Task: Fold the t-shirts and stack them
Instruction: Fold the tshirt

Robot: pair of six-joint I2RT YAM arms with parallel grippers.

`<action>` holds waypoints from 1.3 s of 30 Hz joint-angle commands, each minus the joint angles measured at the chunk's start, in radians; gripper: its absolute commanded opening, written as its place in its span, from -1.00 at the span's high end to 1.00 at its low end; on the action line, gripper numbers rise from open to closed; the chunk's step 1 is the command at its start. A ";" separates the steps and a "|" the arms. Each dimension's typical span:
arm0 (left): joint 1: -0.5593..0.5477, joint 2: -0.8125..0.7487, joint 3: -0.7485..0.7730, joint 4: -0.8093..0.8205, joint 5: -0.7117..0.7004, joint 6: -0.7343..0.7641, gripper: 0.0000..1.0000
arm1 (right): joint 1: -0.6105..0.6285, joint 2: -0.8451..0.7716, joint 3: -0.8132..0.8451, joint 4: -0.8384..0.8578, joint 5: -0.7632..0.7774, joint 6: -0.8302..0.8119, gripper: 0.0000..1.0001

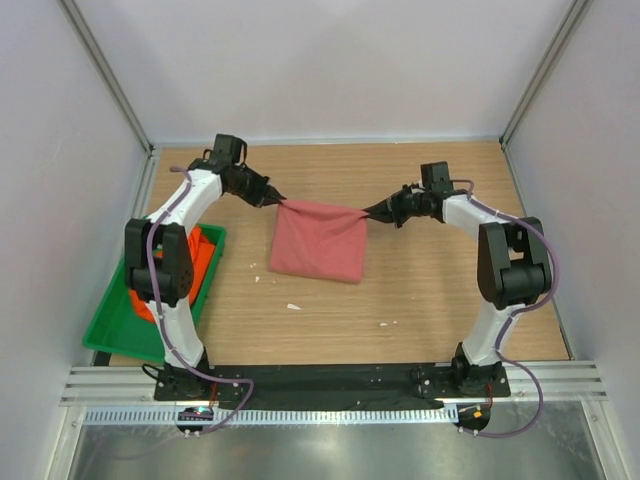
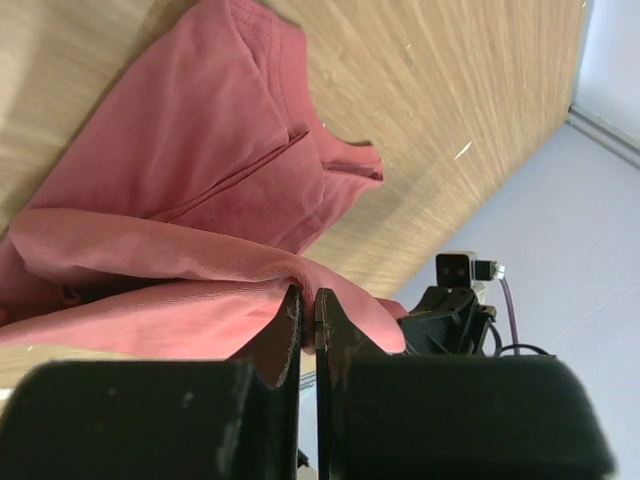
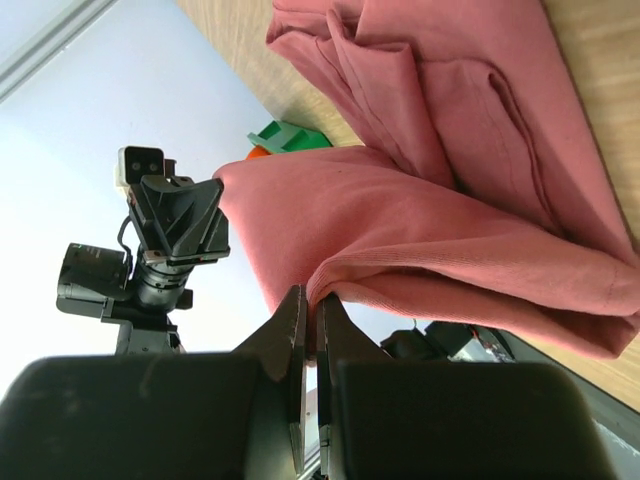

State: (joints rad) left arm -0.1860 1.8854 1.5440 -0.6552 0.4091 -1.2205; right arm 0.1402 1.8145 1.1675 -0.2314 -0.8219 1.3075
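Note:
The rose-pink t-shirt [image 1: 318, 242] hangs folded in the middle of the table, its far edge stretched between both grippers and its near part resting on the wood. My left gripper [image 1: 276, 199] is shut on its far left corner, seen in the left wrist view [image 2: 308, 300] with the pink t-shirt [image 2: 200, 180]. My right gripper [image 1: 366, 212] is shut on its far right corner, seen in the right wrist view [image 3: 311, 300] with the pink t-shirt [image 3: 430, 200]. The orange t-shirt [image 1: 205, 256] lies in the green tray, partly hidden behind my left arm.
The green plastic tray [image 1: 112, 325] sits at the table's left edge, beside my left arm's base. Small white scraps [image 1: 293, 306] lie on the wood near the shirt. White walls enclose the table on three sides.

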 commanded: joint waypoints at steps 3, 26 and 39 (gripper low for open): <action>0.022 0.081 0.137 0.042 0.013 0.030 1.00 | -0.014 0.060 0.069 0.076 -0.036 0.022 0.93; -0.061 0.124 0.478 -0.156 -0.308 0.518 -0.99 | 0.028 0.164 0.455 -0.262 0.337 -0.867 -1.00; -0.082 0.150 0.346 -0.038 -0.236 0.855 -0.20 | 0.047 0.152 0.345 -0.151 0.437 -1.007 -0.12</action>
State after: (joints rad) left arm -0.2813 1.9846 1.8442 -0.7475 0.1390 -0.4831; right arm 0.1902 1.9793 1.5120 -0.4412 -0.4343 0.3496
